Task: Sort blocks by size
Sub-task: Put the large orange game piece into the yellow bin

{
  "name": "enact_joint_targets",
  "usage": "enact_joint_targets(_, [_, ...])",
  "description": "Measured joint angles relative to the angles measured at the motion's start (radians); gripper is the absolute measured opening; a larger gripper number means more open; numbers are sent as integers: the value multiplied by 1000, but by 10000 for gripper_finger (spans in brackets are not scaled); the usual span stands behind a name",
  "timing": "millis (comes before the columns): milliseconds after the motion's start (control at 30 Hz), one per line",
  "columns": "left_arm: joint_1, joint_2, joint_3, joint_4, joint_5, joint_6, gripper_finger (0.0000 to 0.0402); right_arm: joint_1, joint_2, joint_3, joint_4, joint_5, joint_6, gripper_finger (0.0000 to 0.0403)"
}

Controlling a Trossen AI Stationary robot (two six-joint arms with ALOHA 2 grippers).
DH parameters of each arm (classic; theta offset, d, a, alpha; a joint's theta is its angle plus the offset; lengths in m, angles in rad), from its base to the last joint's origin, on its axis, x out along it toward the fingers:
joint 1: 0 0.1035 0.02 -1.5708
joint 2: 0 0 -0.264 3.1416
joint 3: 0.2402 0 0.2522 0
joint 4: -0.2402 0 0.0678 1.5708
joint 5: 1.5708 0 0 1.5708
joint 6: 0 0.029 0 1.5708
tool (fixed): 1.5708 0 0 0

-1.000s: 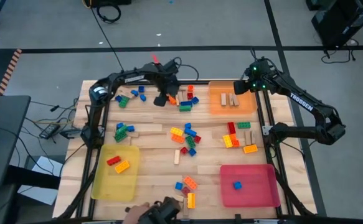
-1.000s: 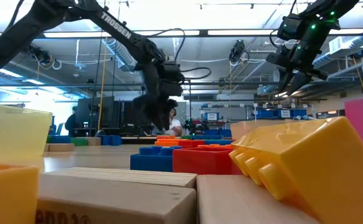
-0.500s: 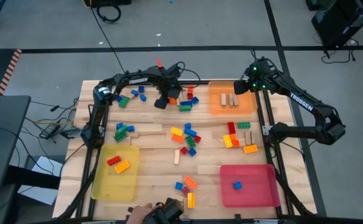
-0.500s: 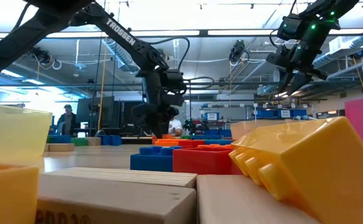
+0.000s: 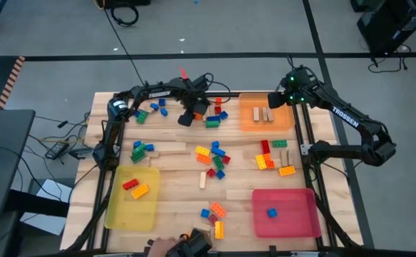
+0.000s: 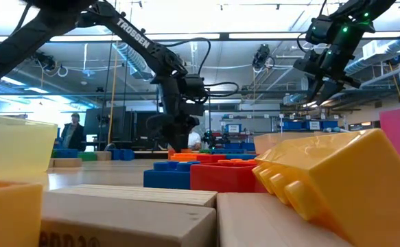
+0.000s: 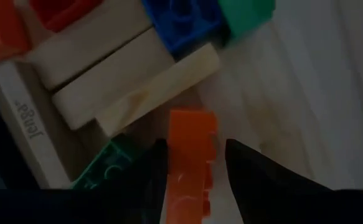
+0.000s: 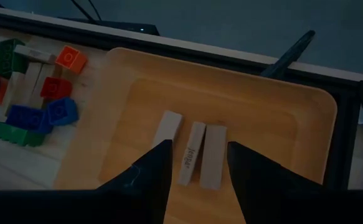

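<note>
The left gripper (image 7: pixel 190 168) holds its fingers narrowly around the small orange plastic brick (image 7: pixel 190 146) (long axis toward 12 o'clock); the right gripper (image 8: pixel 197 165), fingers part open, waits.

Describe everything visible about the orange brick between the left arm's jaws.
The orange brick is a small plastic piece with notched edges, longer than wide. It sits between the left gripper jaws, over the pale wooden table. Tan wooden blocks lie just beyond its far end, a green brick beside it.
</note>
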Motion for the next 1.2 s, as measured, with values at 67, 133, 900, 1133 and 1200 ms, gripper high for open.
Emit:
enact_joint_targets(67, [-1,0,-24,-4,15,-10,167,0,0,0,0,0,0,167])
enact_joint_targets(133, [-1,0,-51,0,15,-27,167,0,0,0,0,0,0,167])
enact_joint_targets(900, [-6,-83,124,-211,-46,-595,94,0,0,0,1,0,-27,167])
enact_joint_targets(1133, [-57,-286,160,-377,-38,-848,94,0,0,0,0,-1,-43,168])
enact_joint_targets(1200, [-89,-345,160,-424,-57,-932,94,0,0,0,0,-2,-46,167])
